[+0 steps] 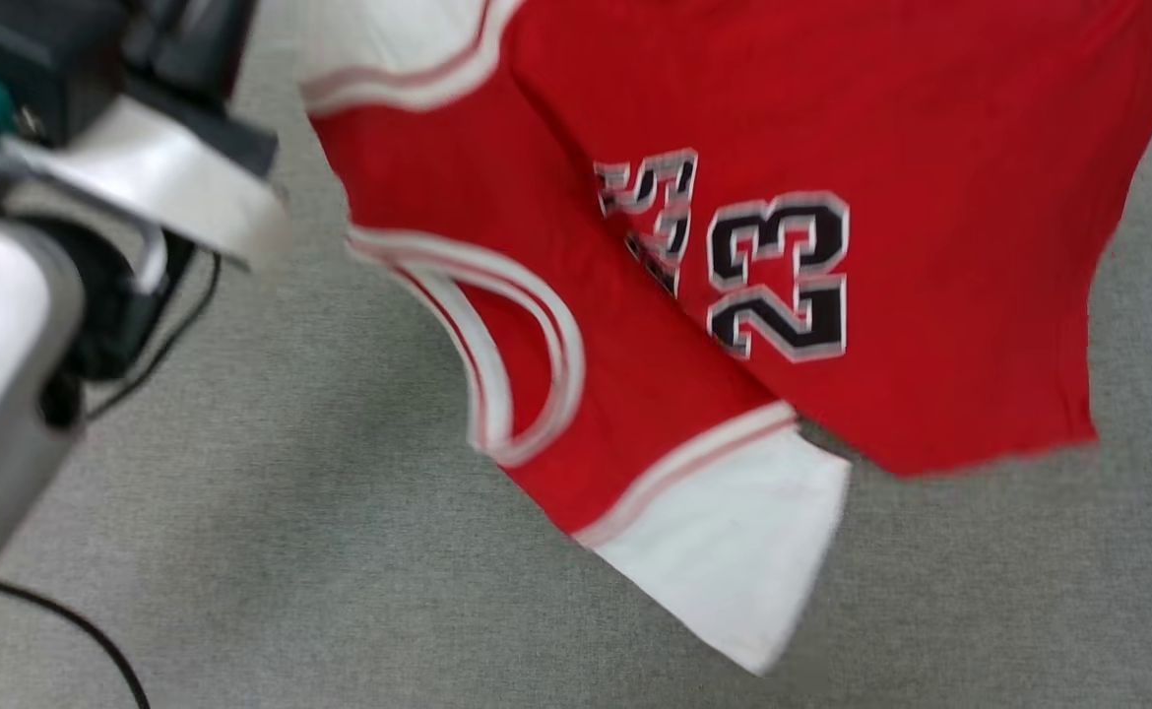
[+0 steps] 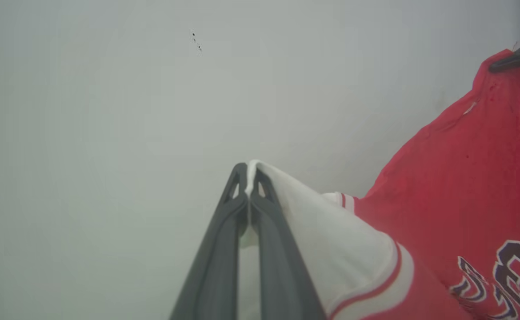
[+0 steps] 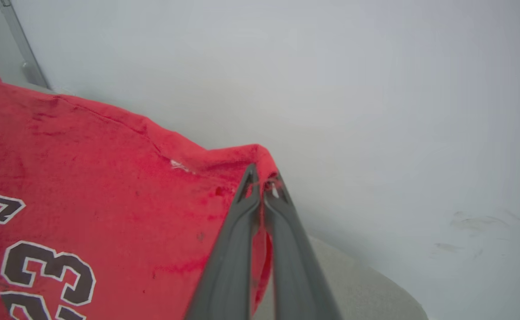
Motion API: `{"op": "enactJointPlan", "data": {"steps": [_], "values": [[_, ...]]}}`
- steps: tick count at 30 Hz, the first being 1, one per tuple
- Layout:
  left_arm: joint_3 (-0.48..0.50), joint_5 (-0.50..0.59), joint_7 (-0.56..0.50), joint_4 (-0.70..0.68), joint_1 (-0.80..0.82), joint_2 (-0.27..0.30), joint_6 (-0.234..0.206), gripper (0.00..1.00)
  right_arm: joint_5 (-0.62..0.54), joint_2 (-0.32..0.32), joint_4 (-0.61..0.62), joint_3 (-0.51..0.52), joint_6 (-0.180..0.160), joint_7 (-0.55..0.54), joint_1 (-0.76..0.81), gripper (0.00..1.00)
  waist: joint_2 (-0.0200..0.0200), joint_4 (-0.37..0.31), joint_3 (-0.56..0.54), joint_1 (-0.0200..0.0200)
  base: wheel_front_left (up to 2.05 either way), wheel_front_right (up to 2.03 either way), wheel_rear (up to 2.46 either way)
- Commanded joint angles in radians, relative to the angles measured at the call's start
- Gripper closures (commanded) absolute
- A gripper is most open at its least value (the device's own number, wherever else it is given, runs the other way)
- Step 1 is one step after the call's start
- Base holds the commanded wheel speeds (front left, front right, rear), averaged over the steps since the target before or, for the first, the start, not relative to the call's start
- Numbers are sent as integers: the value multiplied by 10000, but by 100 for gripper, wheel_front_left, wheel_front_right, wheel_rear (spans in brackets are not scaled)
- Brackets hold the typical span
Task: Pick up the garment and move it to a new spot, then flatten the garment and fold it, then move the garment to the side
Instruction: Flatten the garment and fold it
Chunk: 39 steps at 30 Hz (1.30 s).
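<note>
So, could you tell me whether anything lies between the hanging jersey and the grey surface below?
Nothing visible does. The garment hangs from the left gripper and the right gripper, both shut on it, over the grey surface. A black cable lies apart, to its left.

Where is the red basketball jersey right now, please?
The red jersey hangs over the grey carpet, centre-right in the head view, held up by the left gripper and right gripper.

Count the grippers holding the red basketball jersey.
2. The left gripper pinches a white corner of the red basketball jersey; the right gripper pinches a red corner.
</note>
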<state>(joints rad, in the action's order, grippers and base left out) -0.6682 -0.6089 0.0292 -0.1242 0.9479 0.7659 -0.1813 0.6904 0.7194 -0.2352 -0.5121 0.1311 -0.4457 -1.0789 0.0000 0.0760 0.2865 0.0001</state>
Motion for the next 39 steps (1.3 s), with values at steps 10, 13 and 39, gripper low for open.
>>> {"op": "enactJointPlan", "data": {"steps": [10,13,39], "values": [[327,193,-236,2307,4003,-1131,1235,100,-1471,-882,-1040,367,-5,593,-2903,100,0,-298,1158,-1,0,0,0],[439,233,-262,3174,5172,-1448,1579,100,-1810,-1107,-1491,215,-5,596,-3937,100,0,-350,1558,-1,0,0,0],[51,641,1720,8663,9473,-2949,2996,100,-2257,-3017,-6225,-1012,-7,2305,-8219,100,0,-274,3218,-1,0,0,0]]}}
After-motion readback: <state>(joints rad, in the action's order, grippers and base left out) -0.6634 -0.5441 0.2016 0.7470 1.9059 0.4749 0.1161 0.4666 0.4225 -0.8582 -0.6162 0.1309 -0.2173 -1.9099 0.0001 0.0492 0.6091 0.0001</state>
